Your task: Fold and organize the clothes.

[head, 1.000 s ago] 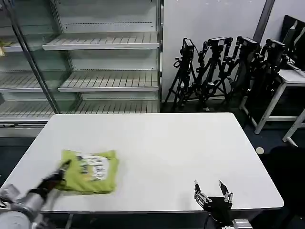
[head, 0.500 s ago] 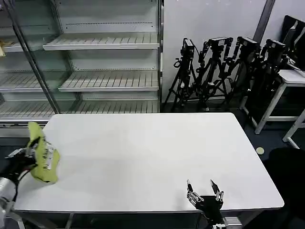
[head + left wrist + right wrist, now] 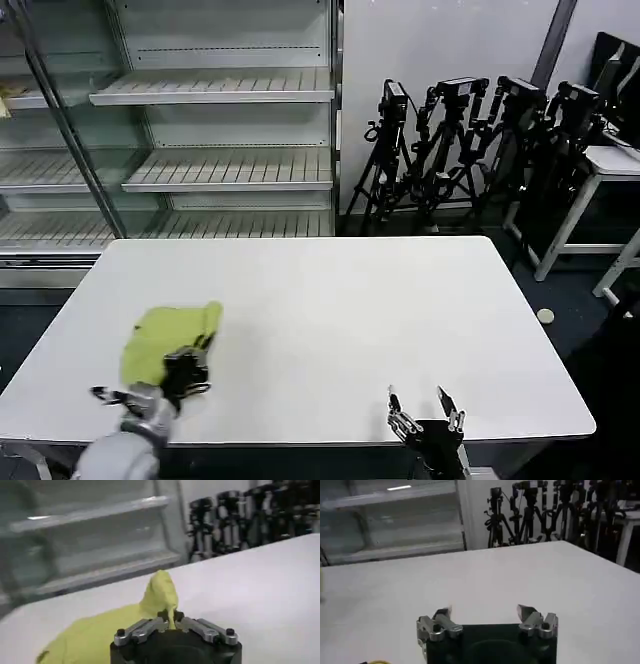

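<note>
The T-shirt (image 3: 165, 338) hangs from the left gripper over the white desk (image 3: 330, 310), near the desk's left edge and toward its front-left corner, with its plain lime side up. The left gripper (image 3: 185, 368) sits at the shirt's front edge, and the left wrist view shows its fingers (image 3: 150, 626) closed on a raised fold of the T-shirt (image 3: 157, 597), the cloth standing up in a peak just above the fingers while the rest trails off to the left. The right gripper (image 3: 424, 418) hovers at the desk's front edge, right of the middle and well apart from the shirt, with its fingers (image 3: 532, 618) spread open and nothing between them. Behind the desk stand empty shelves (image 3: 215, 90) and a row of tripods (image 3: 470, 150) along the wall.
</note>
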You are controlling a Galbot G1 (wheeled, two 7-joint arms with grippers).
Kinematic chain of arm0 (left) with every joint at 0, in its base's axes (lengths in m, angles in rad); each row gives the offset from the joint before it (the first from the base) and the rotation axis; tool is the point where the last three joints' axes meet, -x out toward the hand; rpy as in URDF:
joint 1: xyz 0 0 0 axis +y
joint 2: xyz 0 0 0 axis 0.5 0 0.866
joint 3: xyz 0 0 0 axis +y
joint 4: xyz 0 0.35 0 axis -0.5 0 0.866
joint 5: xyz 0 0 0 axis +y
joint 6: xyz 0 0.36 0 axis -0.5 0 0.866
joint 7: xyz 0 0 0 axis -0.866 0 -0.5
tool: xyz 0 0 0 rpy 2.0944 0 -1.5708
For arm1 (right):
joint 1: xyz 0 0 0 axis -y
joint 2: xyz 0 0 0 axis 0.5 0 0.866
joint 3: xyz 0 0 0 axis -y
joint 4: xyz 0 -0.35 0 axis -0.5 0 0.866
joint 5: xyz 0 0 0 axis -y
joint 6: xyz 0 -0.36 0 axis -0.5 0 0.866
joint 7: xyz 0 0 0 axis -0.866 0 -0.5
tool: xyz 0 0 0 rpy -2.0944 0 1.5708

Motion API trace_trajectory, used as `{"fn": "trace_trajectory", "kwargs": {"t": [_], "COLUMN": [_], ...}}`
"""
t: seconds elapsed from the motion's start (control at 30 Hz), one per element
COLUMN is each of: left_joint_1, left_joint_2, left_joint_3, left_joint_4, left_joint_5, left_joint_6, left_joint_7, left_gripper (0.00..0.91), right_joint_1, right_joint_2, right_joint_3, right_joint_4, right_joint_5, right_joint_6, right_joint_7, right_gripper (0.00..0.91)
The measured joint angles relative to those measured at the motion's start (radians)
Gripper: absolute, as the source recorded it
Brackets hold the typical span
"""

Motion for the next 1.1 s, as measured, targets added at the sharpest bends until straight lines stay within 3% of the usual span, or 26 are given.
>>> {"fn": "trace_trajectory", "kwargs": {"t": [0.23,0.27,0.3,0.33,0.5,0.57,0.6,0.83,1.1], "left_joint_1": [-0.147,-0.167,-0.183,-0.199,-0.275,-0.303,-0.315,-0.375,-0.369], "left_joint_2": [-0.046,-0.054,-0.061,-0.069,-0.112,-0.129,-0.138,-0.177,-0.179], "left_joint_3": [0.181,0.203,0.222,0.238,0.298,0.319,0.330,0.379,0.359], "left_joint_4": [0.040,0.047,0.052,0.055,0.053,0.050,0.051,0.066,0.020], "left_joint_5": [-0.074,-0.099,-0.120,-0.144,-0.289,-0.349,-0.377,-0.476,-0.415], "left_joint_6": [0.068,0.076,0.083,0.091,0.126,0.135,0.139,0.144,0.112], "left_joint_7": [-0.049,-0.052,-0.057,-0.063,-0.106,-0.125,-0.133,-0.147,-0.119], "left_gripper": [0.030,0.111,0.262,0.554,0.514,0.554,0.907,0.907,0.907], "right_joint_1": [-0.004,-0.004,-0.005,-0.006,-0.014,-0.016,-0.017,-0.016,-0.017], "right_joint_2": [0.003,0.004,0.004,0.003,0.000,-0.002,-0.002,-0.008,-0.018], "right_joint_3": [-0.002,-0.001,0.000,0.001,0.004,0.005,0.005,0.011,0.026], "right_joint_4": [0.000,0.000,0.002,0.003,0.015,0.019,0.021,0.041,0.044], "right_joint_5": [-0.004,-0.004,-0.006,-0.007,-0.017,-0.020,-0.021,-0.024,-0.070], "right_joint_6": [0.007,0.007,0.007,0.007,0.007,0.006,0.005,-0.002,0.026], "right_joint_7": [-0.001,-0.001,-0.001,-0.001,-0.003,-0.002,-0.002,0.002,-0.008], "right_gripper": [0.907,0.907,0.907,0.907,0.907,0.907,0.907,0.907,0.907]}}
